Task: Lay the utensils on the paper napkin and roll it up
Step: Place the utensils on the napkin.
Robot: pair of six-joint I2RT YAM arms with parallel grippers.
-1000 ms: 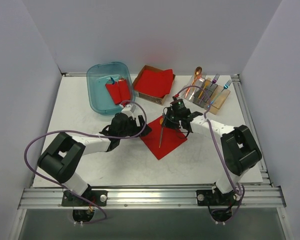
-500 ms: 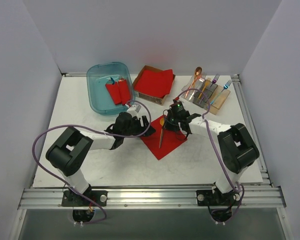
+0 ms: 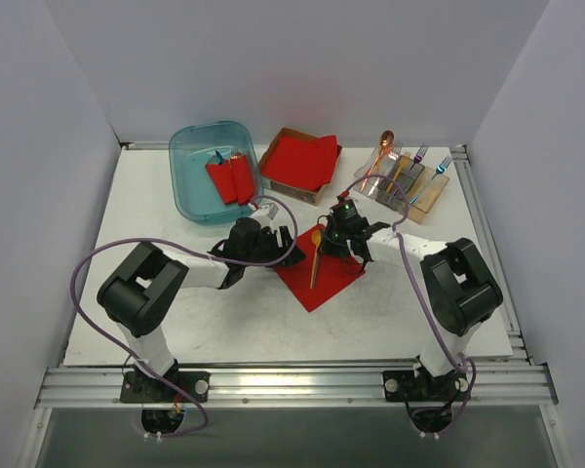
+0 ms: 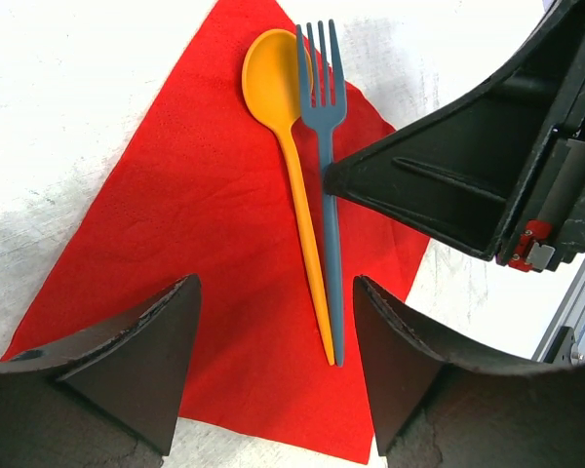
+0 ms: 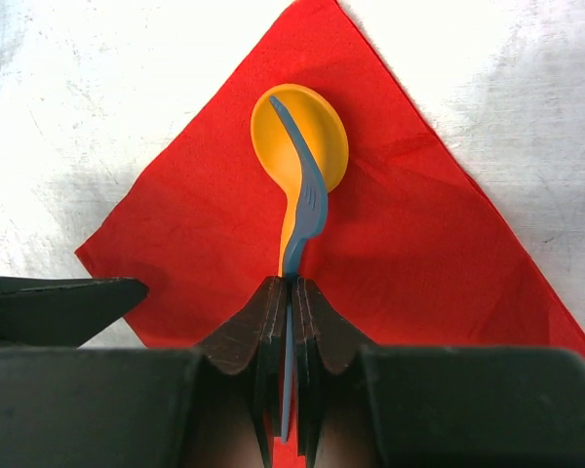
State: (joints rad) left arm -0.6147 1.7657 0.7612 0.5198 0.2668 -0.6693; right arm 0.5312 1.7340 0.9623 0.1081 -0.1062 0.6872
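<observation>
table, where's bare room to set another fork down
Bare: the near strip of table between the napkin and the arm bases, and the patch left of the tub. Crowded: the back row of tub, box and rack, and the napkin, where the left gripper and right gripper meet.

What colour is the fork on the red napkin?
The fork is blue, clearest in the left wrist view, beside the orange spoon.

Flat red paper napkin (image 4: 175, 244), orange spoon (image 4: 294, 175) lying on it, blue fork (image 4: 327, 195) alongside, handle in right tool (image 5: 289, 292).
</observation>
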